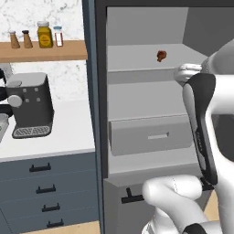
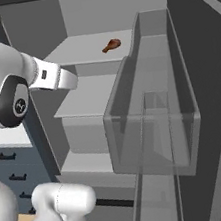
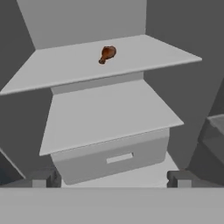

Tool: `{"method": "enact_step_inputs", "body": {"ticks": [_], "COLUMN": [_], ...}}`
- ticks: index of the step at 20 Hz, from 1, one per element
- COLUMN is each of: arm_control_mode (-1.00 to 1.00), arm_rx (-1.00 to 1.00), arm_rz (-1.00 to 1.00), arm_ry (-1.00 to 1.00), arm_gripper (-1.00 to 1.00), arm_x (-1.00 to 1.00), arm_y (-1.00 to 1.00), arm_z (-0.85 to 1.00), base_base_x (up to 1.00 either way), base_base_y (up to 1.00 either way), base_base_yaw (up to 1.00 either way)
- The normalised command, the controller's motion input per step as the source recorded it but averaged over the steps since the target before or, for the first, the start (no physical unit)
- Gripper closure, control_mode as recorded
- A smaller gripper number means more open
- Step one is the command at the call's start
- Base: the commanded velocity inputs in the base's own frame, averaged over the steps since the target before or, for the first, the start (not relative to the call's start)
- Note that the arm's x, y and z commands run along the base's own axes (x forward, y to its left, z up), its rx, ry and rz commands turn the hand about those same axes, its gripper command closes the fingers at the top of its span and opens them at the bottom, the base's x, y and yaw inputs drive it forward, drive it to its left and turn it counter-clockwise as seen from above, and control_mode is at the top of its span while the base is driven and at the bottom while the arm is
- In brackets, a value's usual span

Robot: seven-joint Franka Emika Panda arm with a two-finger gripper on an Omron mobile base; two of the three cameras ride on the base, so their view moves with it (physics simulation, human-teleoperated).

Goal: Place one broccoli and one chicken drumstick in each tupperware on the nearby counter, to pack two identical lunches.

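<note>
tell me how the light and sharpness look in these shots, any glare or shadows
Left base view: flat, even light, no glare; the drumstick is small and soft-edged. Right base view: the see-through door bin veils what lies behind it in grey. Hand view: sharpest on the drumstick, which casts almost no shadow on its shelf; the open gripper fingertips sit dim at the bottom.
</note>
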Motion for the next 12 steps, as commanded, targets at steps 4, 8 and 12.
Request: {"method": "enact_step_inputs", "body": {"ticks": [4, 8, 12], "arm_control_mode": [-1.00, -1.00, -1.00], "arm_rx": [0.00, 0.00, 0.00], "arm_rz": [-0.01, -0.02, -0.02], "arm_ry": [-0.04, 0.00, 0.00], "arm_gripper": [-1.00, -1.00, -1.00], "arm_x": [0.46, 0.51, 0.50], "arm_y": [-0.16, -0.10, -0.13], "arm_z": [0.00, 0.03, 0.06], "base_base_x": [0.00, 0.00, 0.00], "base_base_y": [0.00, 0.00, 0.00], "base_base_yaw": [0.00, 0.00, 0.00]}}
